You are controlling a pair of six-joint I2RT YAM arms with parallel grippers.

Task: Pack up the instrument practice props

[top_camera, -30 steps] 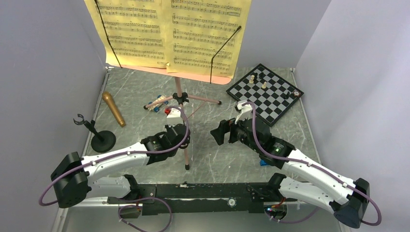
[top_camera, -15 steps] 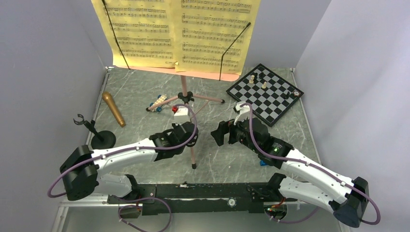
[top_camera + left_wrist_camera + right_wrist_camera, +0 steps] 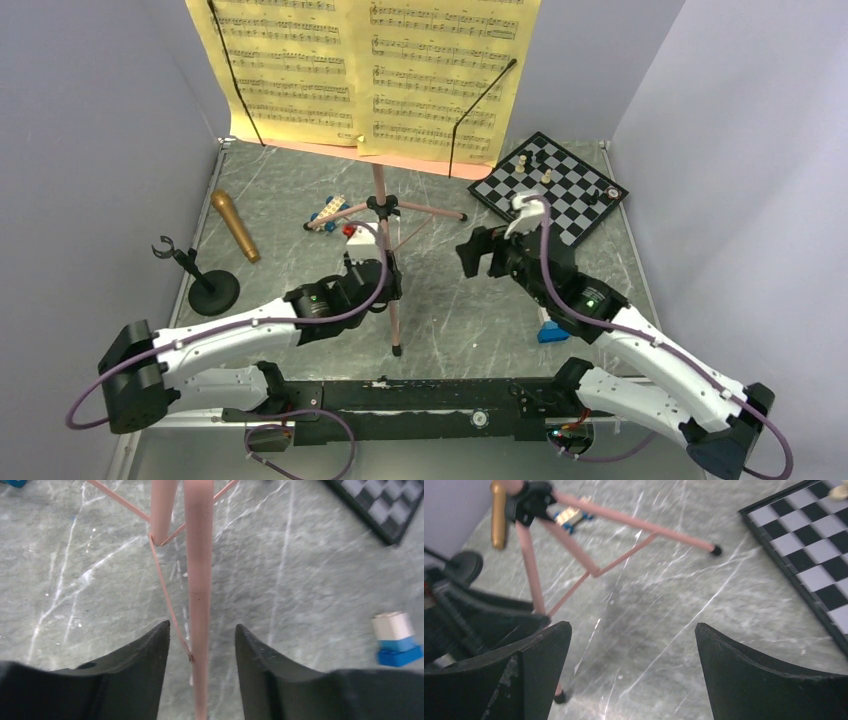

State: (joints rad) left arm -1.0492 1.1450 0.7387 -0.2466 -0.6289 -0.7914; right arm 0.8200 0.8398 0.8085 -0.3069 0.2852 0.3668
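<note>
The pink tripod music stand (image 3: pixel 379 185) stands mid-table with the yellow sheet-music pages (image 3: pixel 370 75) on its desk. My left gripper (image 3: pixel 384 278) is open and straddles the stand's near leg (image 3: pixel 199 580). In the left wrist view (image 3: pixel 200 632) a gap shows on each side of the leg. My right gripper (image 3: pixel 478 256) is open and empty, right of the tripod and over bare table in the right wrist view (image 3: pixel 631 630). The gold-brown microphone (image 3: pixel 235 226) lies at the left. The black round-based mic stand (image 3: pixel 207 288) stands near it.
The chessboard (image 3: pixel 570 205) with a few pieces lies at the back right, close to my right arm. Small toy brick cars (image 3: pixel 331 212) lie behind the tripod. A blue and white brick (image 3: pixel 552 331) sits under my right arm. Grey walls close in the left, back and right.
The music stand has shifted a little to the right with my left gripper round its near leg. My right gripper has moved farther back and right, toward the chessboard.
</note>
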